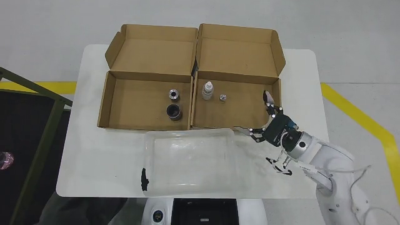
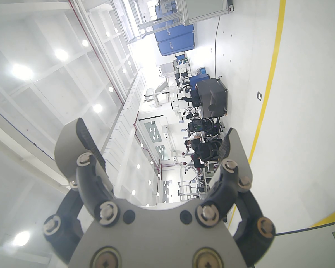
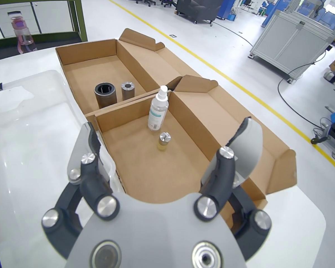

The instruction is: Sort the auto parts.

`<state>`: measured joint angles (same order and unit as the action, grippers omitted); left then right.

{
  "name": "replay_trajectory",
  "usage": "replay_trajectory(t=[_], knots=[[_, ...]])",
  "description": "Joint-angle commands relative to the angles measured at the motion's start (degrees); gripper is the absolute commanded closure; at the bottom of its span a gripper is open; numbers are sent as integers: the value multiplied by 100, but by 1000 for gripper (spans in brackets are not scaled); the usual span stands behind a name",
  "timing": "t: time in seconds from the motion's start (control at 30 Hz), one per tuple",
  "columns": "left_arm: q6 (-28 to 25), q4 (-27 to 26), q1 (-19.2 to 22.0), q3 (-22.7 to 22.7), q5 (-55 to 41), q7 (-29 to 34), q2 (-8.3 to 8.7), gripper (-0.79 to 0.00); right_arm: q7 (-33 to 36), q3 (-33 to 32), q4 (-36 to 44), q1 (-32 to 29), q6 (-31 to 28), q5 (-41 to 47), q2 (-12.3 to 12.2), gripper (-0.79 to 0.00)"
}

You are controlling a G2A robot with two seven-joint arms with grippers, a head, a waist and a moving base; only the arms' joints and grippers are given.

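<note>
Since grouped by kind, metal sleeves (image 1: 174, 110) in left box (image 1: 131, 107), spray bottle (image 1: 207, 90) and vial (image 1: 221, 97) in right box (image 1: 215, 116), looks sorted, hence right gripper (image 1: 254, 114) and left gripper (image 2: 155, 129) both splayed wide, empty.

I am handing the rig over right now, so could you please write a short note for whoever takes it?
Left gripper: open, holding nothing, aimed away from the table.
Right gripper: open, holding nothing, over the near end of the right box.
Left box: large cylinder and small cylinder, upright.
Right box: spray bottle and small capped vial, upright.
Done: four parts boxed.
Left: check the clear bin for more.
</note>
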<state>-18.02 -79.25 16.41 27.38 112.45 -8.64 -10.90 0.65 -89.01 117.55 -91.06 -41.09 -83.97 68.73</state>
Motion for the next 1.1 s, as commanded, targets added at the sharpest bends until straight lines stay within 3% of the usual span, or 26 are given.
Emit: replay_trajectory(t=[0.0,0.53,1.07], knots=[[0,0,0,0,0,0,0,-785,-120,-155,26,-162,-37,-25,-22,-763],[0,0,0,0,0,0,0,-785,-513,-1199,105,-885,-4,264,-145,-785],[0,0,0,0,0,0,0,-785,-526,-1347,113,-869,22,355,-177,-785]])
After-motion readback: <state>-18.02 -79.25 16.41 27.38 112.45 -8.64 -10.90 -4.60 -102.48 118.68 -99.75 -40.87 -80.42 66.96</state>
